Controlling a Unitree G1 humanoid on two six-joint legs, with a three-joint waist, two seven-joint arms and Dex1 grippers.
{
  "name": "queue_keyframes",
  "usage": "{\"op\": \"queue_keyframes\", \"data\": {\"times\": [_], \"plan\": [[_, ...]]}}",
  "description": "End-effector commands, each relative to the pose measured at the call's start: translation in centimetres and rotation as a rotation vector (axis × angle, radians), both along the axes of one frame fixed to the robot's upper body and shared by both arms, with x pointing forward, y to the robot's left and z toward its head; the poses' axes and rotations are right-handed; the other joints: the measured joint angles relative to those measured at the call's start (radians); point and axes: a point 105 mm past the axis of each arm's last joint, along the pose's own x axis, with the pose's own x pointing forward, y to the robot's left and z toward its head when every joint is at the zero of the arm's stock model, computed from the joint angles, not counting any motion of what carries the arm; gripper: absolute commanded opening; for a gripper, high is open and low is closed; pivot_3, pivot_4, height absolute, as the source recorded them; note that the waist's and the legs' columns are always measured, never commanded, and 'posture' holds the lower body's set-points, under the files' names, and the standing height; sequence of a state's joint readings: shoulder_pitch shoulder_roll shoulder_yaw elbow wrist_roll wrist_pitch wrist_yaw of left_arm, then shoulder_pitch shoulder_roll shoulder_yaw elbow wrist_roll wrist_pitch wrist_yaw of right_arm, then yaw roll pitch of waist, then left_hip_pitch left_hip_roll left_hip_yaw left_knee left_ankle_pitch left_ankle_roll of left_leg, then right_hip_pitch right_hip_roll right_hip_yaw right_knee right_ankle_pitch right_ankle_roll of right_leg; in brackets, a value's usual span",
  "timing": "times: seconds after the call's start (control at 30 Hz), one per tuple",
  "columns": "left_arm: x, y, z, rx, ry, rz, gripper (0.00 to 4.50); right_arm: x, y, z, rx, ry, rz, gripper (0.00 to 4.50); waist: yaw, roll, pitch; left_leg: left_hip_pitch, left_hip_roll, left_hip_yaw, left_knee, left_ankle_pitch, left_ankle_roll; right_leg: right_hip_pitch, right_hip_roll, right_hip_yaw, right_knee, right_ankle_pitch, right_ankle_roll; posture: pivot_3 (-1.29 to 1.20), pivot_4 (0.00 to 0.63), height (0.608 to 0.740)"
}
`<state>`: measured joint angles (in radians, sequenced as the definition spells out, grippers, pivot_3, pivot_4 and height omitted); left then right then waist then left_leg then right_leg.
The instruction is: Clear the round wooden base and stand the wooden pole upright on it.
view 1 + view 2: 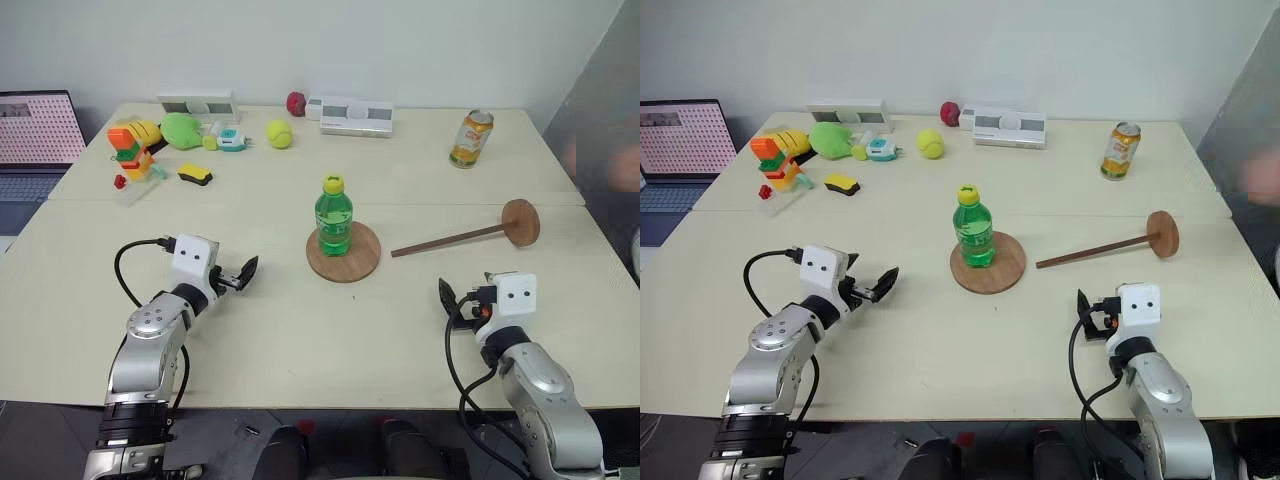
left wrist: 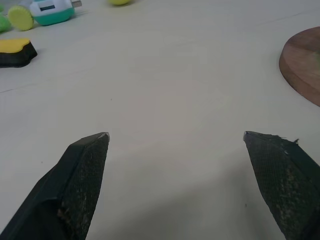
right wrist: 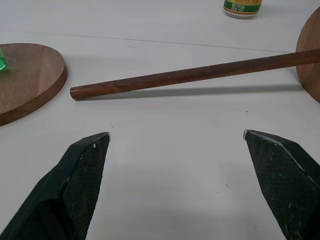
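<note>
The round wooden base [image 1: 366, 263] lies flat at the table's middle, and a green bottle [image 1: 334, 215] with a yellow cap stands upright on it. To its right the wooden pole [image 1: 450, 240] lies on the table, its small end disc [image 1: 521, 222] at the far right. My left gripper [image 1: 240, 275] hovers open to the left of the base, whose edge [image 2: 305, 65] shows past its fingertips. My right gripper [image 1: 455, 300] is open near the front right. The pole [image 3: 190, 75] lies across the table just beyond it. Neither gripper holds anything.
A drink can [image 1: 470, 138] stands at the back right. Toys [image 1: 135, 148], a tennis ball [image 1: 279, 133], a red object [image 1: 296, 103] and two white boxes [image 1: 350, 115] line the back. A laptop [image 1: 35, 135] sits off the table's left edge.
</note>
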<state>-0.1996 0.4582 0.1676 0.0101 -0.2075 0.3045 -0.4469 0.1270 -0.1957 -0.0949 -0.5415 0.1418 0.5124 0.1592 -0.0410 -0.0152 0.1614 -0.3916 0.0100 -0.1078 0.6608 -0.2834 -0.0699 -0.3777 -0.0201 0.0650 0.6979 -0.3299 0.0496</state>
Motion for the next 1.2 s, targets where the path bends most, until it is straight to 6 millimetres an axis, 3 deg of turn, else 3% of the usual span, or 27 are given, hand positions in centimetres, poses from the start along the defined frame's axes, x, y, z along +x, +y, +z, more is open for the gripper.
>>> {"op": "queue_keyframes", "data": {"times": [0.03, 0.23, 0.33, 0.57, 0.73, 1.2], "plan": [[-0.2, 0.6, 1.5, -0.006, -0.037, 0.005, 4.50, 0.1, 0.0, 0.8, -0.003, -0.029, 0.016, 4.50, 0.000, 0.000, 0.000, 0.000, 0.000, 0.000, 0.000, 0.000, 0.000, 0.000, 0.000, 0.000, 0.000, 0.000, 0.000, 0.00, 0.150, 0.740], [-0.8, 0.6, 3.8, -0.065, -0.037, -0.097, 4.50, -0.1, 0.3, 1.8, -0.027, -0.051, 0.090, 4.50, 0.000, 0.000, 0.000, 0.000, 0.000, 0.000, 0.000, 0.000, 0.000, 0.000, 0.000, 0.000, 0.000, 0.000, 0.000, 0.00, 0.150, 0.740], [-1.4, -1.9, 7.4, -0.088, -0.053, -0.324, 4.50, -0.2, 2.0, 4.3, -0.032, -0.093, 0.279, 4.50, -0.001, 0.000, 0.000, 0.000, 0.000, 0.000, 0.000, 0.000, 0.000, 0.000, 0.000, 0.000, 0.000, 0.000, 0.000, 0.00, 0.150, 0.740], [-1.2, -7.2, 10.8, -0.063, 0.008, -0.674, 4.50, -1.2, 5.7, 8.8, 0.007, -0.131, 0.666, 4.50, 0.001, 0.000, 0.001, 0.002, -0.001, -0.002, 0.000, 0.000, 0.000, 0.005, 0.000, -0.003, -0.002, 0.000, 0.000, 0.00, 0.150, 0.740], [0.4, -9.1, 10.1, -0.005, 0.001, -0.746, 4.50, -1.2, 6.5, 9.7, -0.006, -0.137, 0.711, 4.50, -0.004, 0.000, 0.002, 0.001, 0.000, -0.002, 0.000, 0.000, 0.000, 0.004, 0.001, -0.002, -0.002, 0.000, 0.000, 0.00, 0.150, 0.740], [3.5, -11.4, 7.6, -0.059, -0.036, -0.738, 4.50, -2.3, 7.5, 10.1, -0.005, -0.143, 0.704, 4.50, -0.009, 0.000, 0.002, 0.000, -0.001, -0.002, 0.001, 0.000, 0.000, 0.003, 0.001, -0.002, -0.002, 0.000, 0.000, 0.00, 0.150, 0.740]]}}
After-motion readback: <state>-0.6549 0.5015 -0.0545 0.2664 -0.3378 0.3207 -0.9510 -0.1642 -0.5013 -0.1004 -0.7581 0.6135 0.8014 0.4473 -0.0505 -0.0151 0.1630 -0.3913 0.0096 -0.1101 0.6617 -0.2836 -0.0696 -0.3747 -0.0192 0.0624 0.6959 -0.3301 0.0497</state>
